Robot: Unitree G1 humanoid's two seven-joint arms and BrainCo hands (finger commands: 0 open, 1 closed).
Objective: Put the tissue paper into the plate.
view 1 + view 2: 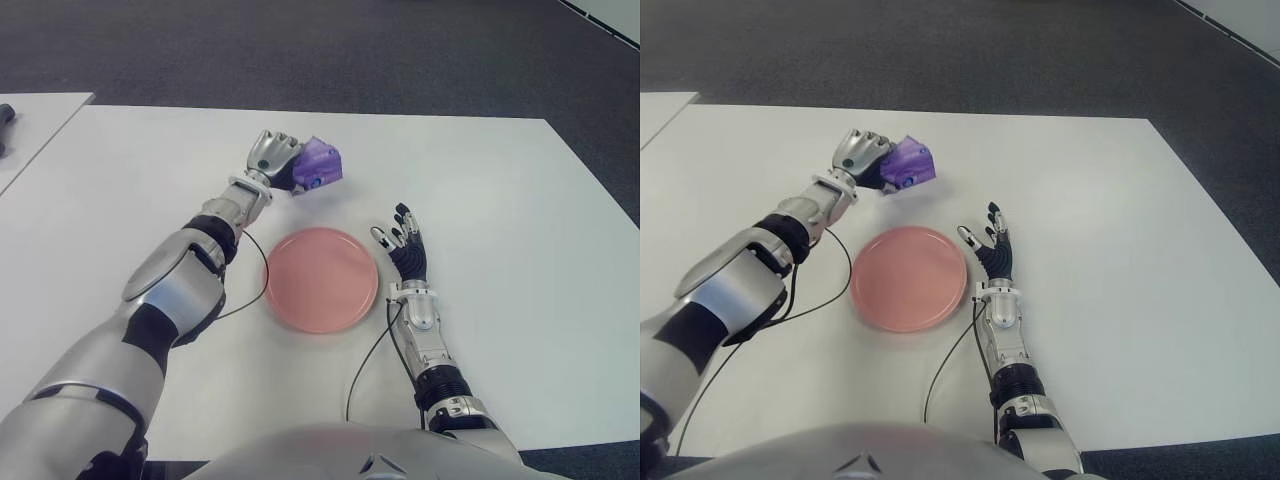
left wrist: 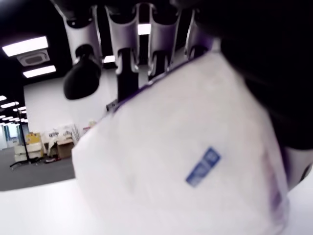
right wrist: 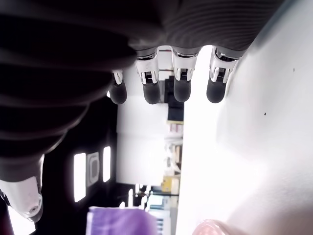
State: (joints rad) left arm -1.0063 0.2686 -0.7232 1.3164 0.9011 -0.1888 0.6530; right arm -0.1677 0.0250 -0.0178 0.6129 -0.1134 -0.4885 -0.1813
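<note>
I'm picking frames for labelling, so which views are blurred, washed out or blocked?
Eye views: evenly lit and clear, showing the left hand gripping the tissue pack beyond the plate. Left wrist view: the pack fills the picture, soft and out of focus. Right wrist view: the table glares white, and the open right hand is dark.

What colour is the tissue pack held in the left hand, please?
Purple, clearest in the left eye view: tissue pack, gripped by the left hand.
</note>
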